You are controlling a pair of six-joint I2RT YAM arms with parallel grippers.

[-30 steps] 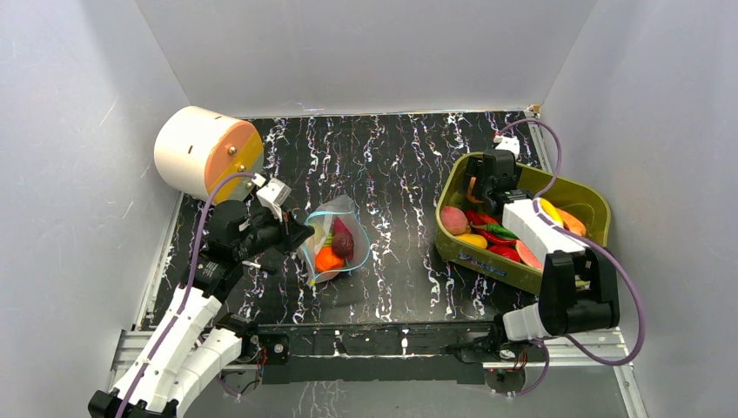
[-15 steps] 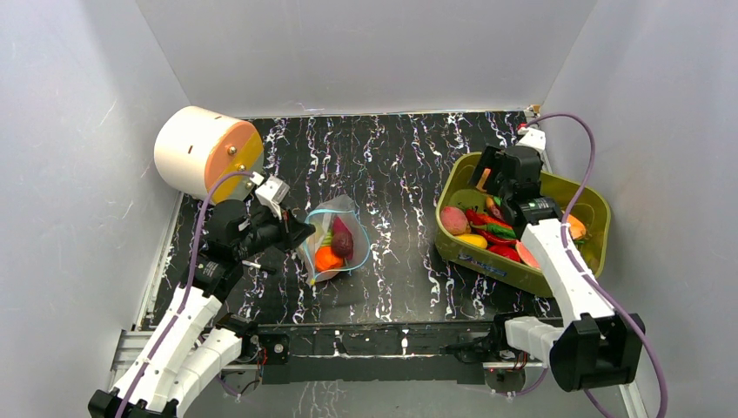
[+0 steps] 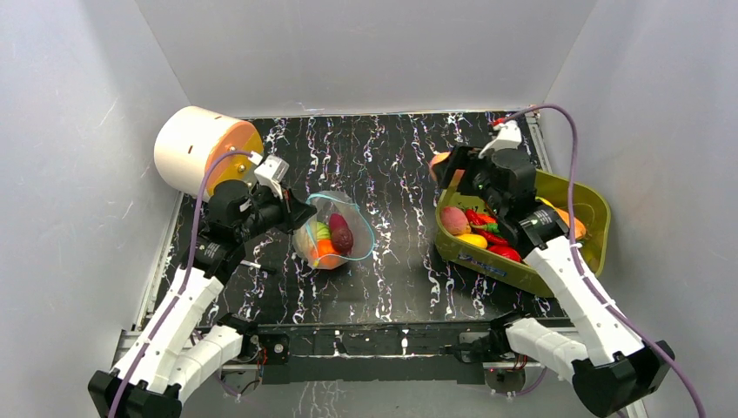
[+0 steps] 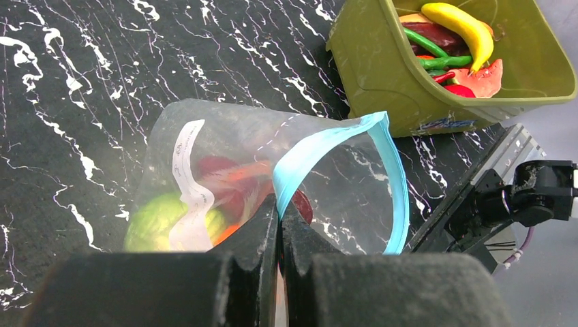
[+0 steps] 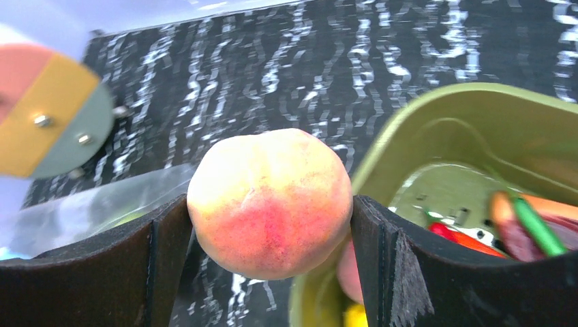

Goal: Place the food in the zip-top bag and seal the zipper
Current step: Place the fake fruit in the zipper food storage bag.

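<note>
The clear zip-top bag (image 3: 335, 233) stands open mid-table with green cabbage (image 4: 160, 221), an orange and a purple sweet potato (image 3: 340, 233) inside. Its blue-teal zipper (image 4: 320, 146) forms an open loop. My left gripper (image 4: 279, 208) is shut on the near zipper edge, holding the mouth up; it shows in the top view (image 3: 300, 213) too. My right gripper (image 5: 269, 211) is shut on a peach (image 5: 271, 201), held above the left rim of the olive bin (image 3: 574, 196); it also shows in the top view (image 3: 446, 165). The bin holds banana, red peppers and other food (image 3: 479, 231).
A white cylinder with an orange-and-yellow face (image 3: 204, 152) lies at the back left. Grey walls close in the table on three sides. A black rail (image 3: 374, 340) runs along the near edge.
My right gripper has lifted the peach out of the bin and moved left toward the bag. My left gripper has raised the bag's edge, so the mouth stands wider open.
</note>
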